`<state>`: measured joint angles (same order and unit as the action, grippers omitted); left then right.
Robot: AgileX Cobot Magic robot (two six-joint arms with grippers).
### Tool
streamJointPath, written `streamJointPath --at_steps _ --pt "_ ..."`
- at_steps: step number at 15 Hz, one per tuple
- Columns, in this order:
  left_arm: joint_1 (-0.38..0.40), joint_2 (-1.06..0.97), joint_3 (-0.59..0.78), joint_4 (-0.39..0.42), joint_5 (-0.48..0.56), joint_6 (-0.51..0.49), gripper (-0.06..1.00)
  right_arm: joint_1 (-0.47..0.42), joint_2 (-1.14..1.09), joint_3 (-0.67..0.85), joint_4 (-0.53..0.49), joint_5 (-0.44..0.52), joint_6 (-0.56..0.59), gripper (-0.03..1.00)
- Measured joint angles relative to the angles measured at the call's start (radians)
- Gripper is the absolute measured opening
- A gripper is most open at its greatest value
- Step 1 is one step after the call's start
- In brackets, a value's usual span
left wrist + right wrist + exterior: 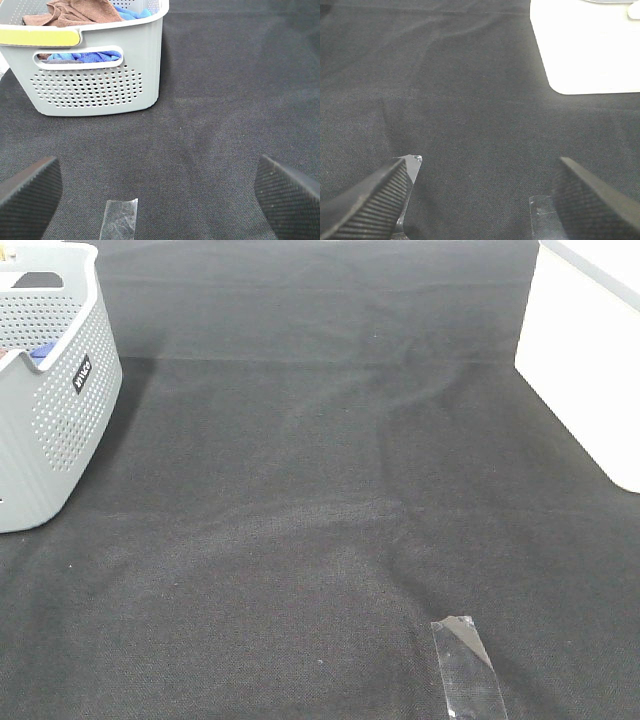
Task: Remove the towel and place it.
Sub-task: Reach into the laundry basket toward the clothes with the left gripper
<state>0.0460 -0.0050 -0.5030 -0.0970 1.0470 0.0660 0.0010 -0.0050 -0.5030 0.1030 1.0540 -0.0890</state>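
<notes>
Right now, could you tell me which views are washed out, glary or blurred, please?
Exterior high: the white object is blown out to a featureless patch, and the tape strip shows glare. Left wrist: evenly lit, the basket and brown towel look sharp. Right wrist: dimmer, the black cloth soft, the white object overexposed too.

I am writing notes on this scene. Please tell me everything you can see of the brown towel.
The brown towel looks like soft terry cloth. It lies crumpled inside the grey perforated basket, resting on and beside a blue cloth. Only its upper part shows above the rim; no tag shows. The open left hand is apart from it.
</notes>
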Motion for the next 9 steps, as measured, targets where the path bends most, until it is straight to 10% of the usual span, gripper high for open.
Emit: streamJointPath --at_steps 4,9 --pt "0.000 0.134 -0.058 0.015 0.049 0.136 0.99 0.000 0.000 0.000 0.000 0.000 0.000 0.77" --pt "0.000 0.639 -0.457 0.160 0.080 0.691 0.99 0.000 0.000 0.000 0.000 0.000 0.000 0.77"
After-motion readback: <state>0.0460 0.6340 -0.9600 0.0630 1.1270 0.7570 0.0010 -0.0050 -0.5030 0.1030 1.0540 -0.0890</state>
